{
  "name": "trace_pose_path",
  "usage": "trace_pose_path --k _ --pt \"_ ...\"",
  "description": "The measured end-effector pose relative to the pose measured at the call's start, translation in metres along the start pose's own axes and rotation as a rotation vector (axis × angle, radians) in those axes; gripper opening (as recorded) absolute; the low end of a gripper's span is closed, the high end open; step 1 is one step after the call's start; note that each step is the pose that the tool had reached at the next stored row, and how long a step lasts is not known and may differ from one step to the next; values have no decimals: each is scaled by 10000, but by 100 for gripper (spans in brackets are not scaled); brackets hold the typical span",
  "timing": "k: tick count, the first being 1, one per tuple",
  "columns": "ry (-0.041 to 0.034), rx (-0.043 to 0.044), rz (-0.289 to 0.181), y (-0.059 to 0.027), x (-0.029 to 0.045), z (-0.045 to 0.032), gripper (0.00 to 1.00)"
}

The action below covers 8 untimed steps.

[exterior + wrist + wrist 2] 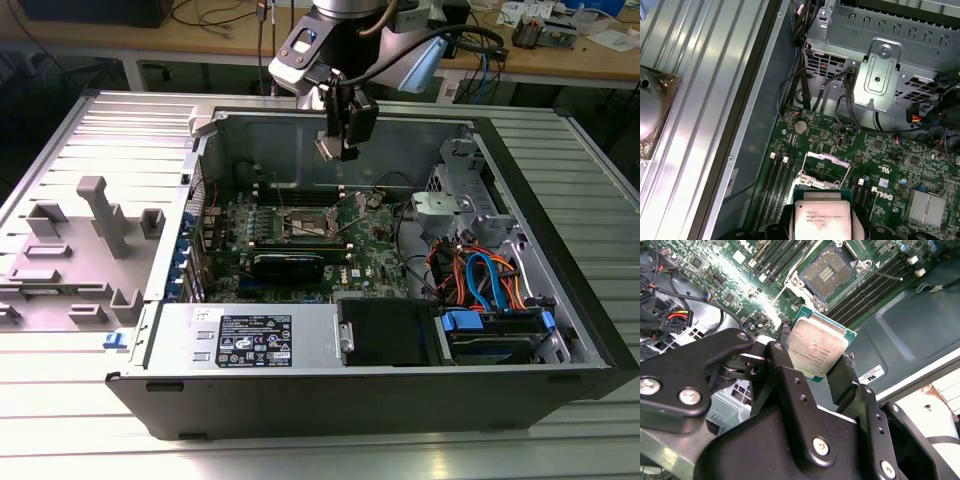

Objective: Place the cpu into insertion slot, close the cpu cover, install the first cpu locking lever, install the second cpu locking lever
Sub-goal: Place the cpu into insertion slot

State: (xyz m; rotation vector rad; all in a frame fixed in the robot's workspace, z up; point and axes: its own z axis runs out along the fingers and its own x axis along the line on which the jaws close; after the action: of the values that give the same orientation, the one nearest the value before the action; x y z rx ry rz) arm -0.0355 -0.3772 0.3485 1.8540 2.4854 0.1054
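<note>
The gripper point(814, 360) pinches the cpu point(820, 340) by two opposite edges, hanging well above the bare slot point(827, 272)

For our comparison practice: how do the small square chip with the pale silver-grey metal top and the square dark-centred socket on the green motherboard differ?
The pale silver-grey square cpu hangs clamped in the black gripper; the silver-rimmed square insertion slot sits fixed in the green motherboard. The cpu's top is pale and solid; the slot's centre is dark and empty. Both are square.
</note>
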Motion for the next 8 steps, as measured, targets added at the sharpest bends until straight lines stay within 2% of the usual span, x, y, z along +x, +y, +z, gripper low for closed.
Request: trace_pose_path --k 8 --pt "0 0 0 -3 0 0 54"
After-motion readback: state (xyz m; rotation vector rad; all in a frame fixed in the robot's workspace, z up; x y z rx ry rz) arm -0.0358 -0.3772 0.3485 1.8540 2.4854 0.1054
